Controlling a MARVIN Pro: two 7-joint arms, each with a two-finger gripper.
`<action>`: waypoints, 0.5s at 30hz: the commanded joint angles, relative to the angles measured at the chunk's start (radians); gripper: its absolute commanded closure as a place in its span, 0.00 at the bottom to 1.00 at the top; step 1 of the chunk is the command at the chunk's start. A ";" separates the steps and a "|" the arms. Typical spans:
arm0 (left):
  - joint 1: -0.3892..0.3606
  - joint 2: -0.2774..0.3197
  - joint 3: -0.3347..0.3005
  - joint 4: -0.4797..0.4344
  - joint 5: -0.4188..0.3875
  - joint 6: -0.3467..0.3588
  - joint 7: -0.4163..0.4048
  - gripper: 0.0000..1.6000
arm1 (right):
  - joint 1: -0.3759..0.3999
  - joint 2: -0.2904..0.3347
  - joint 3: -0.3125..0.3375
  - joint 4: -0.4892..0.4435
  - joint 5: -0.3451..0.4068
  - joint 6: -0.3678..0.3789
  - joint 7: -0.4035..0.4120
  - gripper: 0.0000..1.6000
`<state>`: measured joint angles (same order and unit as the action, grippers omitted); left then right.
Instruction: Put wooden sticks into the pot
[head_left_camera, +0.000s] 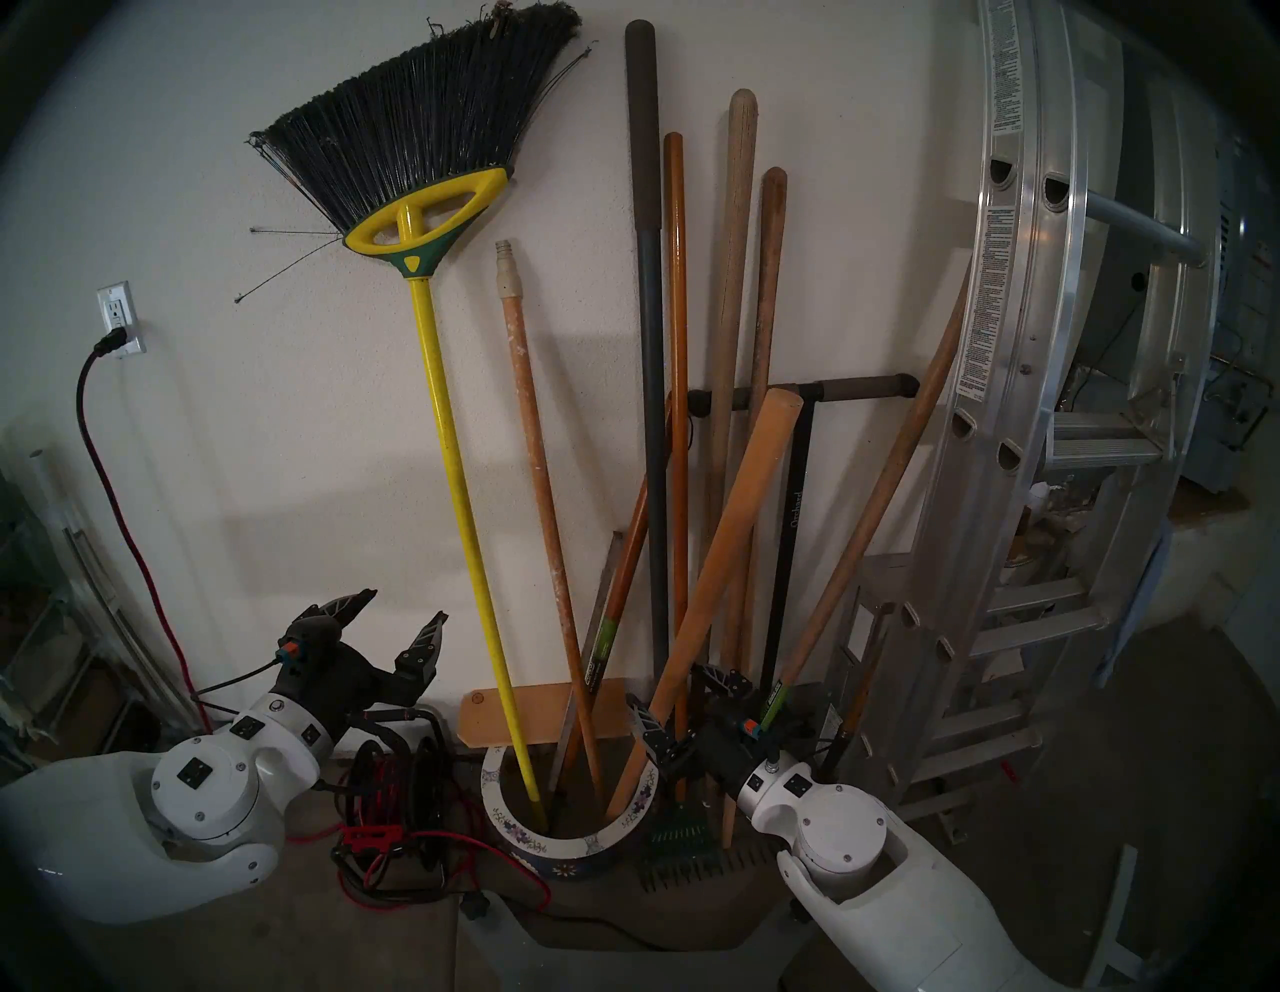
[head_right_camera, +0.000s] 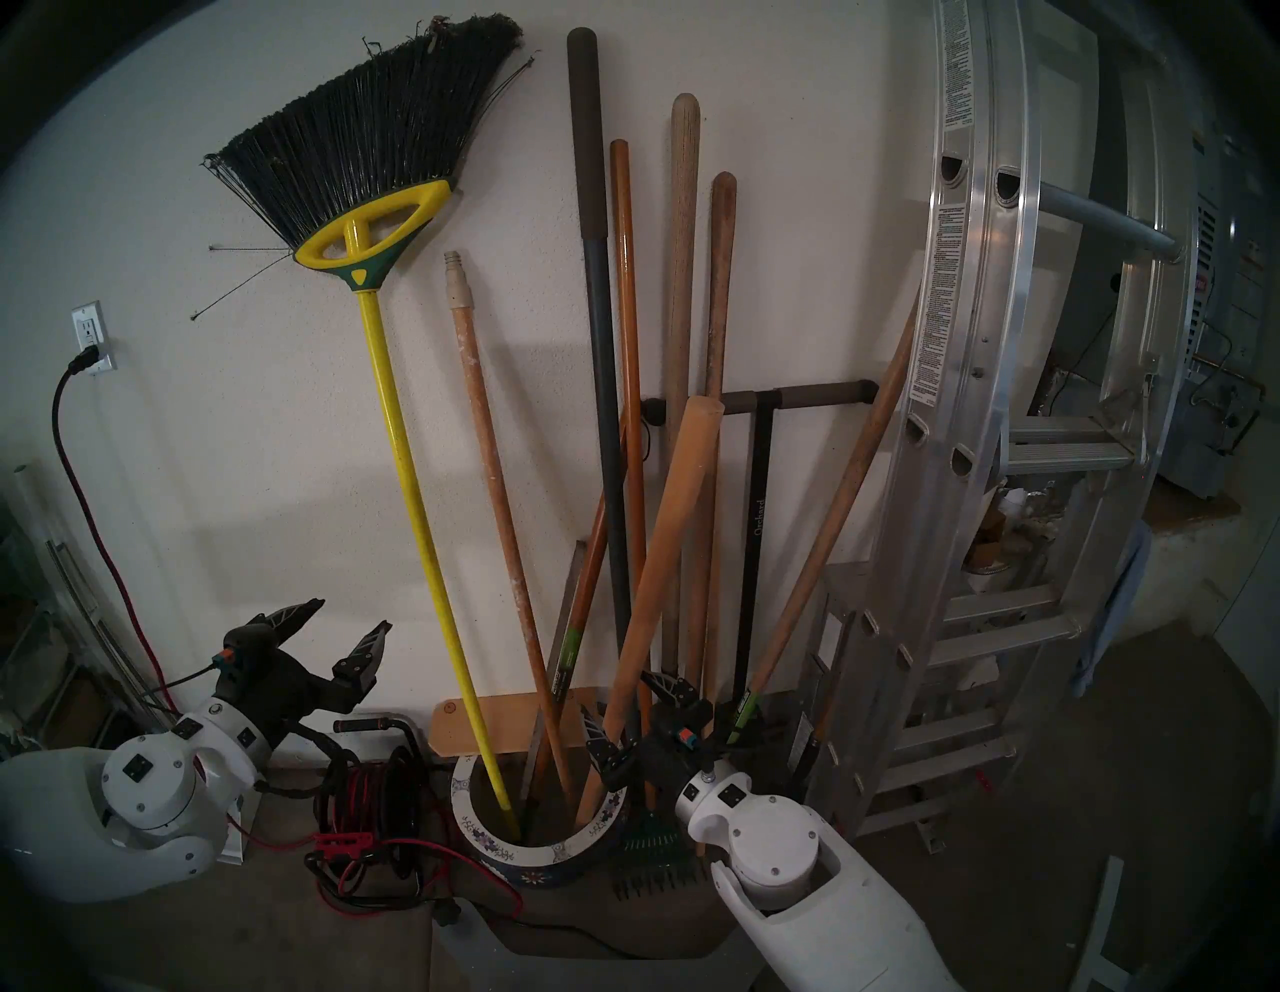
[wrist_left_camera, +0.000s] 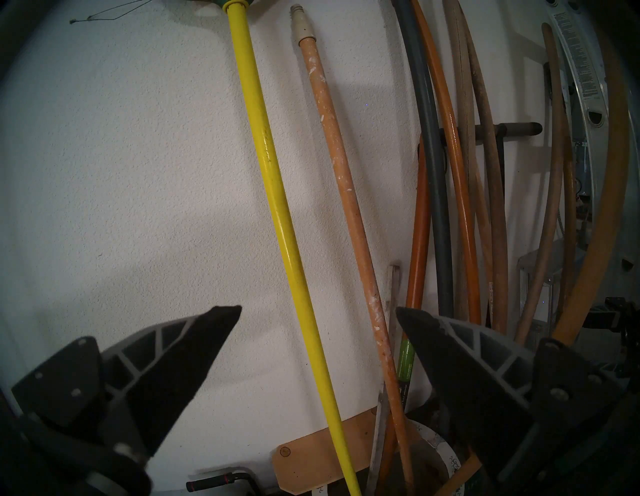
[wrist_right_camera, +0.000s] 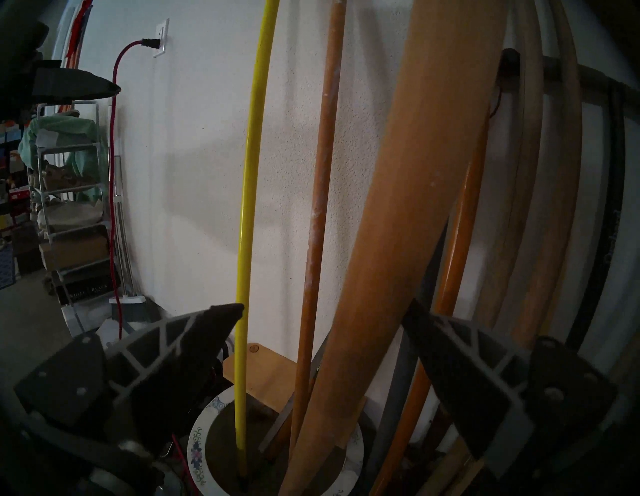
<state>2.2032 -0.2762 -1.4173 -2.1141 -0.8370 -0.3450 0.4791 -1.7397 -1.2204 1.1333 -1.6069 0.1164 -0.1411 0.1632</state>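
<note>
Pot (wrist_right_camera: 353, 460) interior at least partly in every view; both pincers (head_left_camera: 398, 623) (head_left_camera: 686, 700) apart, empty.

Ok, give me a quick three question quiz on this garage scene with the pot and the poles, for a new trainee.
1. True or false: the thick plain stick has its lower end inside the pot.
2. Which pole in the pot carries a cream threaded tip: A the yellow broom handle, B the speckled stick, C the dark grey pole?
3. Fill in: the right gripper stands ____ around the thick plain stick.

Key: 1 true; 2 B; 3 open. The left gripper, also open, holds nothing.
</note>
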 joint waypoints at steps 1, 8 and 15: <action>0.000 0.000 -0.002 -0.004 -0.001 -0.002 -0.001 0.00 | -0.071 0.008 0.010 -0.064 0.005 0.000 -0.033 0.00; 0.000 0.000 -0.002 -0.004 -0.001 -0.002 -0.001 0.00 | -0.137 0.015 0.036 -0.092 -0.001 -0.066 -0.079 0.00; 0.000 0.000 -0.002 -0.004 -0.001 -0.002 -0.001 0.00 | -0.183 0.029 0.052 -0.113 -0.014 -0.099 -0.110 0.00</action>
<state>2.2032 -0.2761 -1.4172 -2.1141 -0.8371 -0.3450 0.4791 -1.8523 -1.2004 1.1742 -1.6864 0.1093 -0.1902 0.0870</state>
